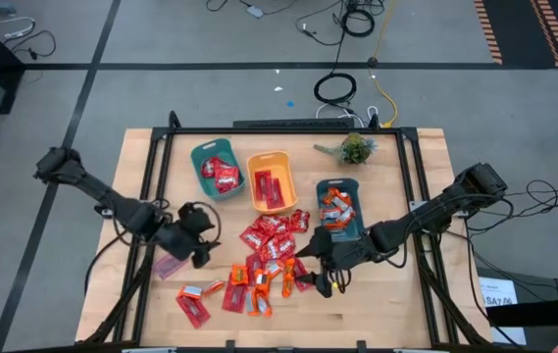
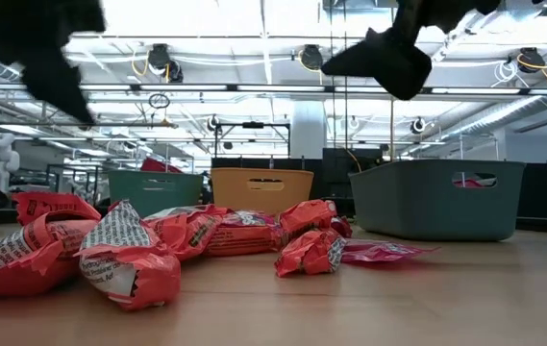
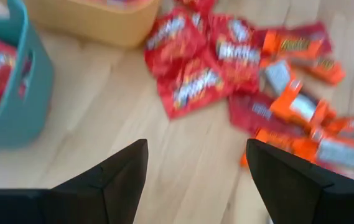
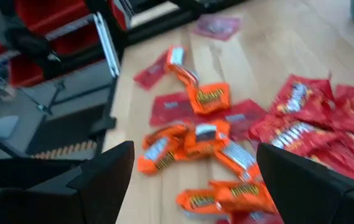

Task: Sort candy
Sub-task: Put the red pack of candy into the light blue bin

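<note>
The left gripper (image 1: 198,257) hangs over bare table (image 1: 396,304), its fingers apart and holding nothing. A pink packet (image 1: 168,266) lies just beside it, on the side away from the candy pile (image 1: 264,257). The right gripper (image 1: 320,277) hovers at the pile's other edge, fingers spread, with red and orange candies directly by its tips. Beyond both grippers stand 3 bins: a teal bin (image 1: 216,168), an orange bin (image 1: 271,180) and a second teal bin (image 1: 338,208) nearest the right gripper. A plant (image 1: 355,148) sits past that bin.
</note>
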Tool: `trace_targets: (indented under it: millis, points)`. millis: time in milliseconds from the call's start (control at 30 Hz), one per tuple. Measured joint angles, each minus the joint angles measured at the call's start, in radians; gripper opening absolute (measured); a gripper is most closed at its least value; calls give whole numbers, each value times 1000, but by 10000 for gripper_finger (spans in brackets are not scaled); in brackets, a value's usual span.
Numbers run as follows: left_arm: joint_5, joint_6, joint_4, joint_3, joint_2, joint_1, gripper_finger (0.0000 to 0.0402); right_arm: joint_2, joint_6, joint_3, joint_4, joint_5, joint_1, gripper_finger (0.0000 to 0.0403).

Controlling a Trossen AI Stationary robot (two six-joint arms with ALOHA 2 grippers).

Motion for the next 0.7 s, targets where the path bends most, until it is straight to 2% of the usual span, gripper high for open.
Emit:
trace_targets:
  millis: [67,233,300,533,700]
  points:
    - [-3,-33,-4,-39,-6,-32,281,0,0,0,16,13,0,332]
    - [14,-48,-16,-98,3,-60,281,0,-71,0,24,205,-13,332]
    - [38,-48,-27,-112,2,-62,281,0,-89,0,24,251,-22,332]
    - [70,-101,19,-134,2,-72,281,36,-109,43,21,297,-80,332]
    - [42,37,168,-134,18,-106,281,151,-171,185,-94,292,-118,332]
